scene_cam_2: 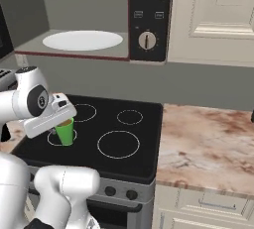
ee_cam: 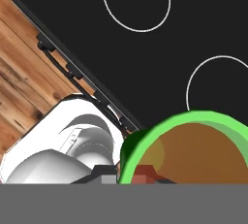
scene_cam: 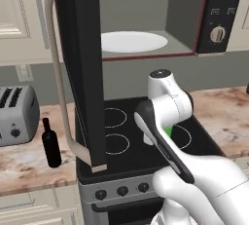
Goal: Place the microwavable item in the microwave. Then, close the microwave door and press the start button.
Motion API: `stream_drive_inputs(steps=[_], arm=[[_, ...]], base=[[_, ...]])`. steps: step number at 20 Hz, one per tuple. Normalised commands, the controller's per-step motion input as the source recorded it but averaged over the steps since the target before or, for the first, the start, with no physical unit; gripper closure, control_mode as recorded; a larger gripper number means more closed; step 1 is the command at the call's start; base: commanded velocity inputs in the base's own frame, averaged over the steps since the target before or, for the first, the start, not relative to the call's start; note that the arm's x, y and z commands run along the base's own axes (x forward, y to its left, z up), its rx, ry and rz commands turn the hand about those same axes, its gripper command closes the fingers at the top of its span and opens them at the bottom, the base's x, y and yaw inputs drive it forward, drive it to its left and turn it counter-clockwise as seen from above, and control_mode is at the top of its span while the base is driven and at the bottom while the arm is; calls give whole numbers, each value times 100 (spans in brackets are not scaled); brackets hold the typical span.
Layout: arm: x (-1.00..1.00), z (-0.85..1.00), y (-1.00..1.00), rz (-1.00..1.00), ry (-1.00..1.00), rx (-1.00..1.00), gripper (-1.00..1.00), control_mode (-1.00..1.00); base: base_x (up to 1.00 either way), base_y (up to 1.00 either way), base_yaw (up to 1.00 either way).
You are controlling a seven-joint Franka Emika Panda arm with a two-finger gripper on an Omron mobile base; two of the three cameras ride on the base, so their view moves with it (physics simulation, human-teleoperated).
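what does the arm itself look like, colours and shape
The arm is glossy white, built of thick rounded segments with bulbous joints. Dark grey to black bands and caps mark the joints, including a black strip along one link and a dark round cap on top. In the right base view the hand is a pale, blocky white piece. No cables show.

One cup (scene_cam_2: 65, 131), bottle (scene_cam: 50, 144), perhaps toaster (scene_cam: 17, 114).

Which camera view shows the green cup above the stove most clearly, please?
The right base view is best: the green cup shows whole above the black stove, held by its rim in the gripper. The hand view shows just its rim and brown contents, cropped. The left base view shows a green sliver behind the arm.
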Motion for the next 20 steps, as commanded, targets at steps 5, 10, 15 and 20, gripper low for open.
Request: stream_drive_inputs(steps=[5, 10, 15, 20], arm=[[0, 0, 0, 0, 0, 0, 100, 100], [0, 0, 0, 0, 0, 0, 100, 100], [0, 0, 0, 0, 0, 0, 100, 100], [6, 2, 0, 0, 0, 0, 100, -100]], base=[[13, 0, 0], [1, 0, 0], [14, 0, 0], [8, 0, 0]])
